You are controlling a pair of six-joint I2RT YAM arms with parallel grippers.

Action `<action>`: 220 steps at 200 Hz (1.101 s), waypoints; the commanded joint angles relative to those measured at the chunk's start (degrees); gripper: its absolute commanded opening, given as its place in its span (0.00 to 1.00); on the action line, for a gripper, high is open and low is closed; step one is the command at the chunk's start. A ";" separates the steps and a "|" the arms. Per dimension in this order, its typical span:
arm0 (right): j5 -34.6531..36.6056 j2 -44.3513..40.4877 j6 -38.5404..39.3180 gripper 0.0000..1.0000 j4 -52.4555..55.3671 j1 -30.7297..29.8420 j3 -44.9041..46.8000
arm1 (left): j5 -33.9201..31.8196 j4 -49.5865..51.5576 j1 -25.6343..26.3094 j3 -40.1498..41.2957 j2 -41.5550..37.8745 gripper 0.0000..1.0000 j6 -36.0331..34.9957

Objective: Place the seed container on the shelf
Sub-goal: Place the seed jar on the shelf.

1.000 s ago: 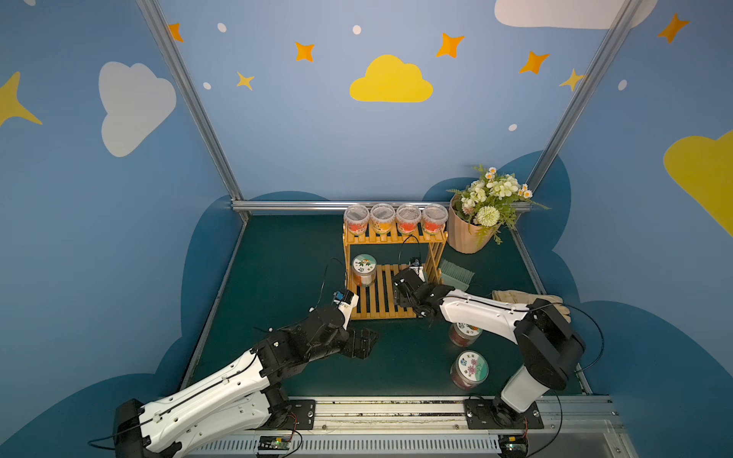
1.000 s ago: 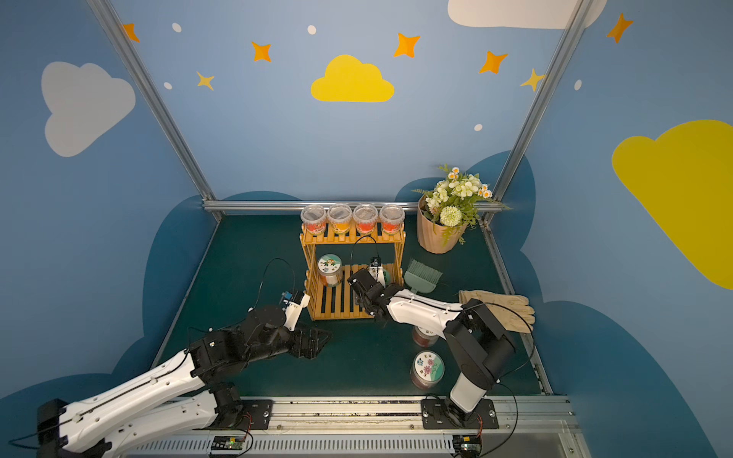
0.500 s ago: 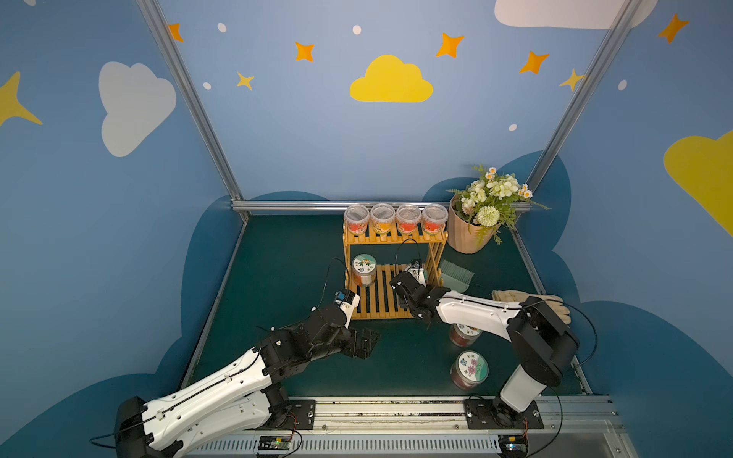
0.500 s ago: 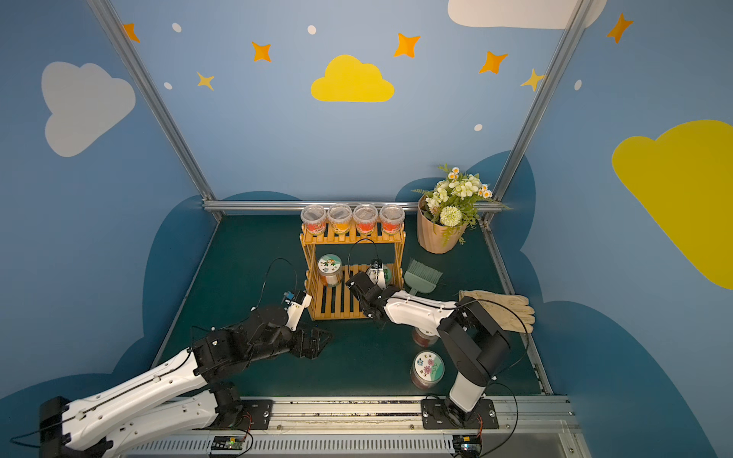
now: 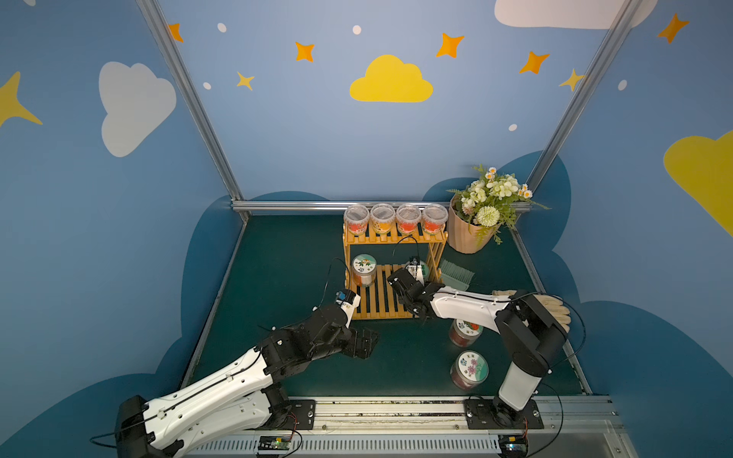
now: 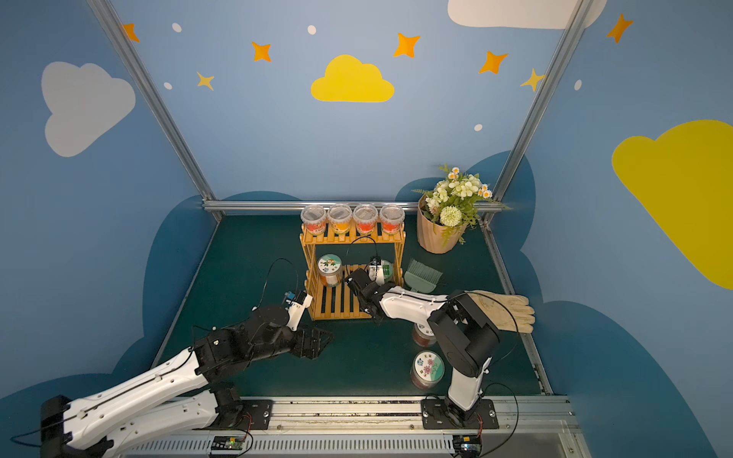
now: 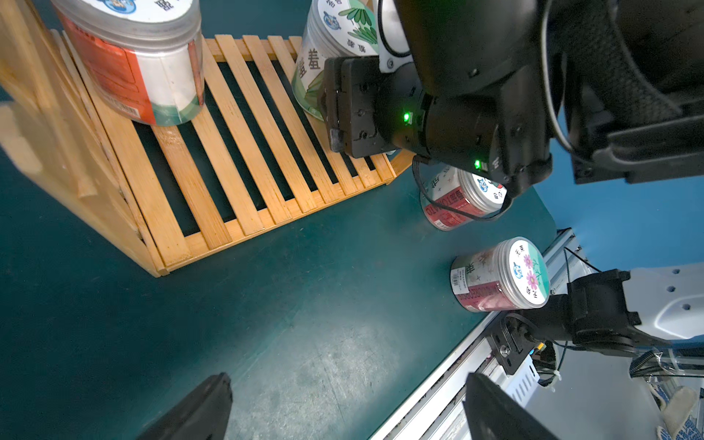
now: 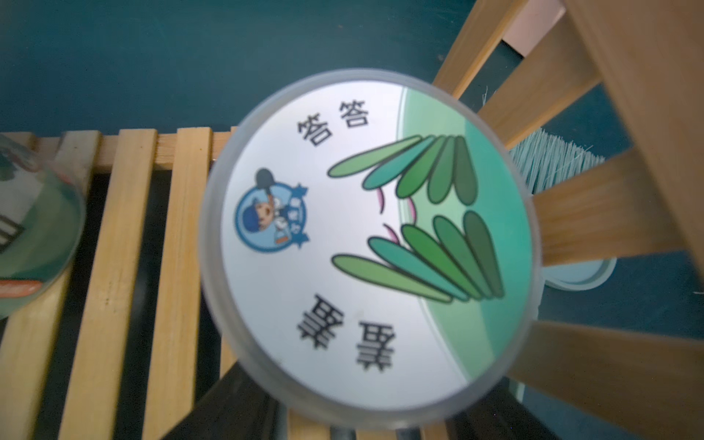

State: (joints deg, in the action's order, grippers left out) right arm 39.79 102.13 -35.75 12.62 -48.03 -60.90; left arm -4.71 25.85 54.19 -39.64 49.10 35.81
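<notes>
The seed container [image 8: 365, 236], a clear jar whose white lid shows green leaves, stands at the right end of the shelf's lower tier [image 5: 378, 297] in both top views [image 5: 422, 269] [image 6: 386, 269]. My right gripper [image 8: 358, 426] is shut on it, a dark finger on each side below the lid. The left wrist view shows that gripper [image 7: 331, 95] against the jar's side [image 7: 335, 34], above the shelf slats [image 7: 236, 152]. My left gripper [image 5: 367, 345] [image 7: 348, 384] hangs open and empty over the green mat, in front of the shelf.
An orange-labelled jar [image 5: 364, 269] stands at the left of the lower tier, and a row of jars [image 5: 394, 218] fills the top tier. Two jars [image 5: 464, 331] [image 5: 470, 368] stand on the mat under my right arm. A flower pot [image 5: 474, 226], green brush [image 5: 456, 273] and gloves [image 5: 551, 305] lie right of the shelf.
My right gripper's jaws have come in onto the seed container at the lower tier, and that arm's elbow has drifted slightly left. The left arm has hardly moved.
</notes>
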 commanded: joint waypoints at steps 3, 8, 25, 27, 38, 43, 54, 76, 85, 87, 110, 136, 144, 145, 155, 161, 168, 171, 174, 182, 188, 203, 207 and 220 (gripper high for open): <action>1.80 1.38 1.79 0.68 -0.97 0.41 -2.08 | 0.32 -0.88 -0.15 -0.40 0.30 1.00 -0.75; 2.04 1.47 1.98 0.68 -0.93 0.53 -2.19 | 0.32 -0.80 -0.14 -0.40 0.21 1.00 -0.75; 2.60 1.97 1.78 0.68 -0.99 0.67 -2.44 | 0.01 -0.70 -0.19 -0.16 -0.20 1.00 -0.66; 2.60 2.01 1.74 0.68 -1.01 0.68 -2.46 | -0.02 -0.71 -0.15 -0.17 -0.27 1.00 -0.59; 2.79 2.35 1.85 0.68 -1.00 0.89 -2.68 | -0.28 -0.79 -0.15 0.07 -0.56 1.00 -0.59; 3.03 2.44 1.75 0.68 -0.97 0.90 -2.73 | -0.30 -0.73 -0.19 0.06 -0.71 1.00 -0.52; 3.14 2.55 1.35 0.68 -1.09 0.98 -2.57 | -0.39 -0.67 -0.14 0.05 -0.91 1.00 -0.53; 3.11 2.72 1.75 0.68 -1.57 1.02 -2.70 | -0.69 -0.53 -0.19 0.08 -0.99 1.00 -0.62; 2.97 2.73 2.13 0.68 -1.81 1.01 -2.72 | -0.87 -0.61 -0.14 0.17 -0.91 1.00 -0.74; 2.94 2.73 2.16 0.68 -1.81 1.08 -2.68 | -0.90 -0.57 -0.14 0.28 -1.00 1.00 -0.77; 2.36 2.70 2.78 0.68 -2.87 1.23 -2.38 | -1.09 -0.87 -0.15 0.69 -1.18 1.00 -0.64; 1.26 2.47 4.11 0.67 -4.88 1.33 -1.67 | -1.16 -1.27 -0.19 1.14 -1.88 1.00 -0.49; 1.02 2.46 4.24 0.67 -4.93 1.44 -1.63 | -1.39 -1.32 -0.14 1.22 -2.12 1.00 -0.53; 1.00 2.51 4.26 0.67 -4.87 1.45 -1.65 | -1.41 -1.32 -0.14 1.27 -2.14 1.00 -0.46; 0.97 2.55 4.28 0.68 -4.77 1.45 -1.61 | -1.53 -1.24 -0.15 1.42 -2.34 1.00 -0.49; 1.12 2.60 4.29 0.68 -4.80 1.53 -1.65 | -1.62 -1.33 -0.14 1.44 -2.45 1.00 -0.58; 1.35 2.64 4.22 0.68 -4.76 1.51 -1.65 | -1.71 -1.26 -0.14 1.46 -2.44 1.00 -0.65; 1.44 2.64 4.29 0.68 -4.72 1.53 -1.65 | -1.71 -1.18 -0.14 1.48 -2.47 1.00 -0.66; 1.62 2.64 4.21 0.68 -4.71 1.58 -1.55 | -1.71 -1.19 -0.21 1.49 -2.45 1.00 -0.66; 1.85 2.57 4.04 0.68 -4.43 1.62 -1.58 | -1.71 -1.01 -0.14 1.35 -2.52 1.00 -0.66; 1.85 2.55 4.02 0.68 -4.45 1.54 -1.57 | -1.71 -0.94 -0.14 1.39 -2.52 1.00 -0.66; 1.86 2.38 3.95 0.68 -4.04 1.56 -1.56 | -1.71 -0.90 -0.16 1.45 -2.64 1.00 -0.66; 1.90 2.33 3.93 0.68 -3.93 1.61 -1.58 | -1.71 -0.90 -0.14 1.47 -2.69 1.00 -0.66; 2.08 2.20 3.93 0.68 -3.81 1.62 -1.50 | -1.71 -0.96 -0.14 1.55 -2.78 1.00 -0.66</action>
State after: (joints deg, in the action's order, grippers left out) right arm 40.93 103.98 -32.08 9.17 -46.81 -62.04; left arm -6.00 25.19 54.15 -38.68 47.13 35.81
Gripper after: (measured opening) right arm 0.678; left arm 0.998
